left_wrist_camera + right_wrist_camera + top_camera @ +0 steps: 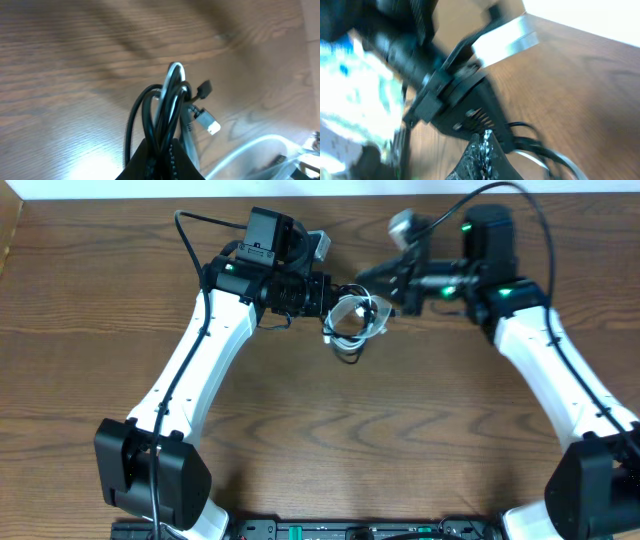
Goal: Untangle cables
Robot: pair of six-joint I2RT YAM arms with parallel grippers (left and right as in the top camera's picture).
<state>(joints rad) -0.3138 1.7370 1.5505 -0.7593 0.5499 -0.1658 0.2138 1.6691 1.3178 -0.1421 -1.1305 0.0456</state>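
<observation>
Cables (350,323), 1 black and 1 white, form a looped bundle pinched in the closed left gripper (162,150). The bundle's long axis runs straight out from that gripper's tips, with 2 plug ends (210,122) pointing off sideways. The right gripper (385,300), jaws closed, meets the bundle opposite the left gripper; I cannot tell whether it traps a strand.

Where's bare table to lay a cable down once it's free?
Free: wide table between left arm and right arm, below the cables; also outside the left arm. Crowded: top centre, left tool and right tool at the cables.
</observation>
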